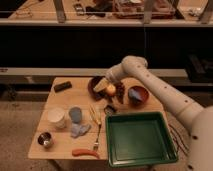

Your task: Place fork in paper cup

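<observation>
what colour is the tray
The tray is green, camera view; the gripper hangs by the dark bowl.

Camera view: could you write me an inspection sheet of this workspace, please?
Surface: wooden table, crowded.
Job's things: fork flat, left of the tray; paper cup upright, apart from it, further left.
Clutter: tray, dark bowl, red bowl, blue cup, steel cup, cloth, orange thing, yellow utensil, black block.
Grippers: gripper hangs over the table's back, near the bowls; fingers open, empty.
Cables: dark ones beside the table, right of the tray.
Surroundings: dark shelves behind.
</observation>
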`<state>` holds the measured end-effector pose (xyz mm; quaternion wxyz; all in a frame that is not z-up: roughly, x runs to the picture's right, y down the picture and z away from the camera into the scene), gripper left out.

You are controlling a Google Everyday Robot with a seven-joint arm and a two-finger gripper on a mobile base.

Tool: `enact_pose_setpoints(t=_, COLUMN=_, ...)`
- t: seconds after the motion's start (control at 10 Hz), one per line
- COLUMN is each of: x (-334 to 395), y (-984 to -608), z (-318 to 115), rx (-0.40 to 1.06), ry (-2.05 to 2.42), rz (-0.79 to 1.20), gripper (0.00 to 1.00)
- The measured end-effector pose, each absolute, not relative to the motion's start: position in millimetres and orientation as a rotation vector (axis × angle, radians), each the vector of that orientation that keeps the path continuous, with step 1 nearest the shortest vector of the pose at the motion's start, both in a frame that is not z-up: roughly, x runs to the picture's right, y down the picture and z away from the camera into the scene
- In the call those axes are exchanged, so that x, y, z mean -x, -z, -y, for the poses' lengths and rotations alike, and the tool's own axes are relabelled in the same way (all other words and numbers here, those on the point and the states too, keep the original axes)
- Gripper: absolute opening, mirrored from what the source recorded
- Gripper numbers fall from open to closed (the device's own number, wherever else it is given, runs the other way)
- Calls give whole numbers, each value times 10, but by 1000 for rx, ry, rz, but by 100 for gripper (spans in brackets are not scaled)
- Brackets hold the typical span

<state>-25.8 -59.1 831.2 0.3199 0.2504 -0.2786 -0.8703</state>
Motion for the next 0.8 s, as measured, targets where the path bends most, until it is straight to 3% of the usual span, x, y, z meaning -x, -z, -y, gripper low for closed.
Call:
enact_pose_setpoints(t=0.5, x=377, y=-7828, z=710, rx=-550, ry=2263, rz=1144, gripper=80)
enact_pose_setpoints(t=0.7, x=353, y=-7831, z=725, rx=-502, ry=2252, rz=1094, gripper=80)
enact_pose_setpoints(t=0.8, x=328, y=-7825, z=717, rx=-409, ry=2263, rz=1023, gripper=80)
